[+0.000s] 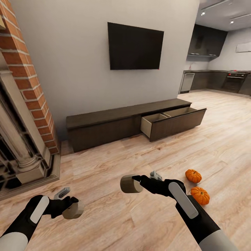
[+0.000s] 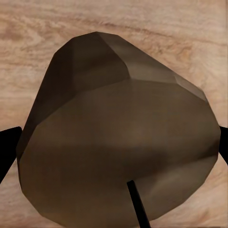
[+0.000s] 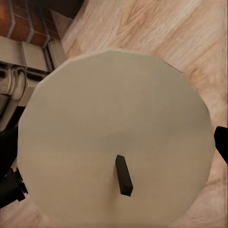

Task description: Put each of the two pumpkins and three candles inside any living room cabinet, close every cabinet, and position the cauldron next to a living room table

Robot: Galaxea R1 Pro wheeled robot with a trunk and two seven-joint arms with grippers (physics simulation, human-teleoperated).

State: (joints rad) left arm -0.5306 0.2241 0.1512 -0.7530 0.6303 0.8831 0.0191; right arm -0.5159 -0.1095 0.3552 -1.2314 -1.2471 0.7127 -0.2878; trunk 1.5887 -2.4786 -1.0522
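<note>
Beige candle [image 1: 129,183] clamped in right gripper [image 1: 136,182], second candle [image 1: 72,210] clamped in left gripper [image 1: 71,205], both held above floor [image 1: 139,157]. Cabinet [image 1: 129,120] ahead, right drawer [image 1: 174,120] open. Pumpkins [image 1: 193,175] just right of right arm. Candle axes lie along the fingers, wicks facing the wrists. Risk: short smooth cylinders could slip while driving, or clip the drawer front

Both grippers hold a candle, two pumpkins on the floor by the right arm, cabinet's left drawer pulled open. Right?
One slip: the head view shows the cabinet's right drawer pulled open, not the left. The rest holds: the left gripper and right gripper each hold a candle, and both pumpkins lie on the floor by the right arm.
</note>
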